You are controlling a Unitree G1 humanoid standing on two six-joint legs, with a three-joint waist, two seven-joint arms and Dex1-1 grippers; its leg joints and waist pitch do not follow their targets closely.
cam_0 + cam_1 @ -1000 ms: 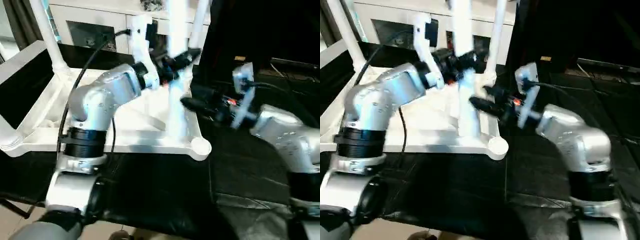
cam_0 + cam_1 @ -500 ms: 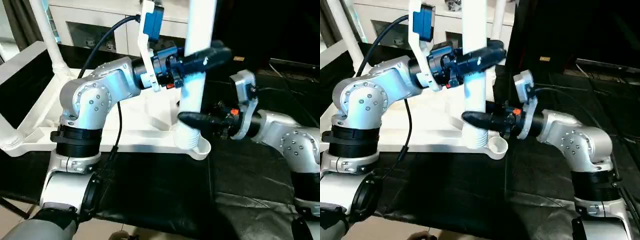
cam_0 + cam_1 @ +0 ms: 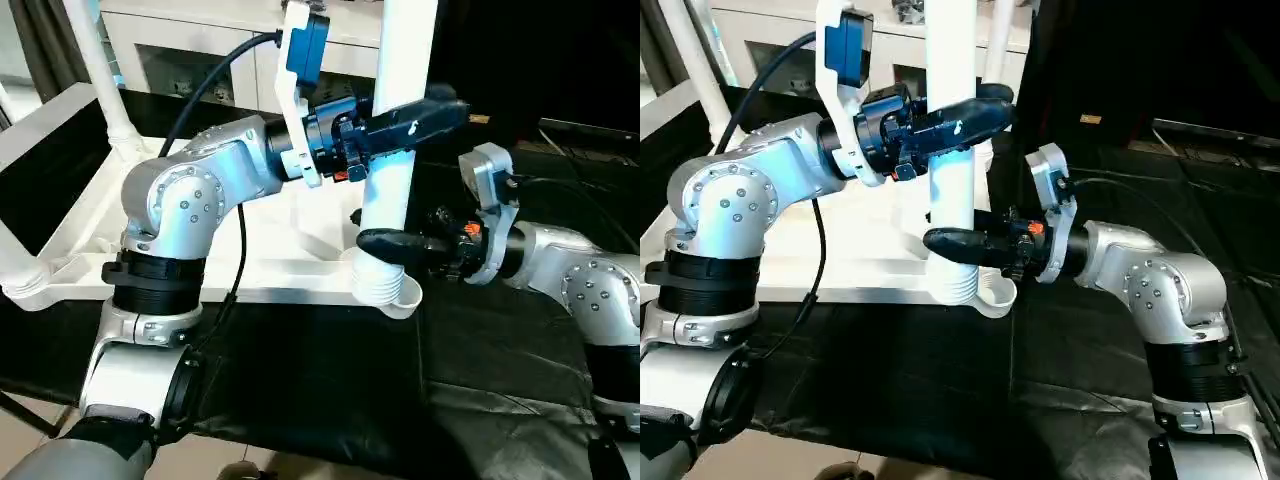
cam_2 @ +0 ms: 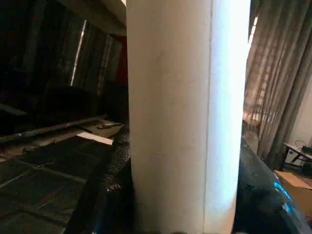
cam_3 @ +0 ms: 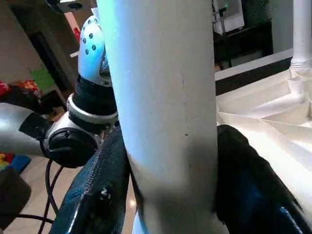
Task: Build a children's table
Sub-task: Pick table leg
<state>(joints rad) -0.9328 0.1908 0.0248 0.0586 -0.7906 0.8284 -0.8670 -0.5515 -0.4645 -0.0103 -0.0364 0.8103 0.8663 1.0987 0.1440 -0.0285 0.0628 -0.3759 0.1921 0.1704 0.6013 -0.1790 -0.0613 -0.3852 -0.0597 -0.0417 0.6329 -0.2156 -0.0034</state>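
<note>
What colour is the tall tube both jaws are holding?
White; the leg shows best in the right eye view.

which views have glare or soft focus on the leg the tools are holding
Left wrist view: the leg is soft, with a bright band down one side and dim surroundings. Right wrist view: a bluish sheen at its top, a shadow lower down; the tabletop behind is brightly lit. Left eye view: crisp, with a sheen on the left tool.
</note>
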